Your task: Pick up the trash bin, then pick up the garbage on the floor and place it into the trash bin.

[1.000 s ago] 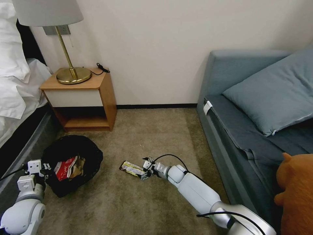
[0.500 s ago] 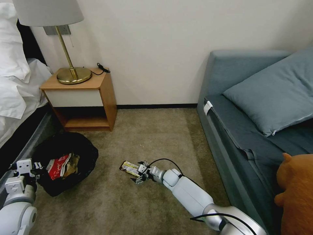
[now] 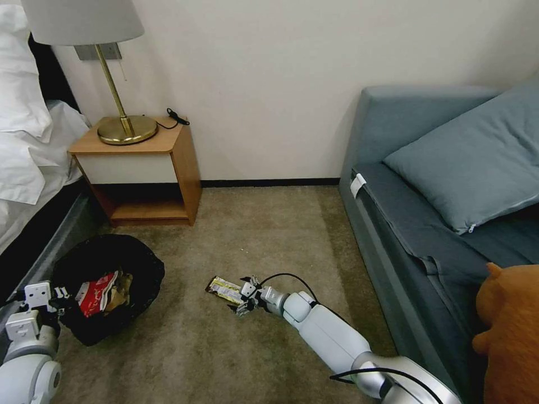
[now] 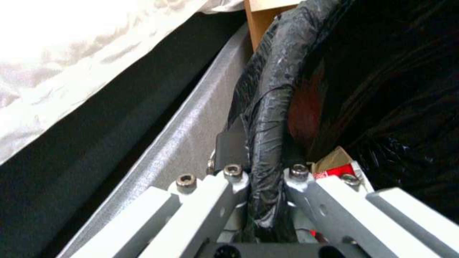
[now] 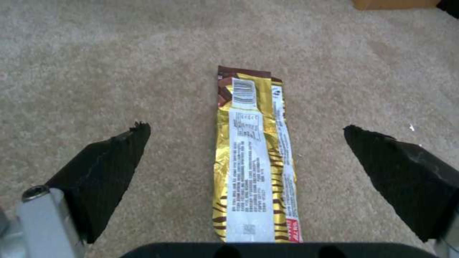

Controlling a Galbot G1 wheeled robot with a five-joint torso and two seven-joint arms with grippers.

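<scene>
The black bag-lined trash bin (image 3: 112, 264) stands low at the left beside the bed. My left gripper (image 3: 40, 300) is shut on its near rim, and the crinkly rim (image 4: 269, 136) sits pinched between the fingers of the left gripper (image 4: 265, 175). Inside the bin lie a red-white packet (image 3: 94, 293) and crumpled brown paper (image 3: 119, 285). One piece of garbage, a flat gold-and-brown snack wrapper (image 3: 223, 288), lies on the carpet. My right gripper (image 3: 245, 301) is low at its near end, open, with the wrapper (image 5: 253, 161) between the black fingertips (image 5: 114, 157) of the right gripper (image 5: 245, 127).
A wooden nightstand (image 3: 146, 168) with a brass lamp (image 3: 120, 123) stands at the back wall. The bed (image 3: 28, 168) runs along the left. A blue sofa (image 3: 426, 224) with a cushion and a brown plush toy (image 3: 508, 331) closes the right. Open carpet lies between them.
My left gripper has carried the bin to the left, closer to the bed. The right gripper has slid forward and lower over the wrapper's near end.
</scene>
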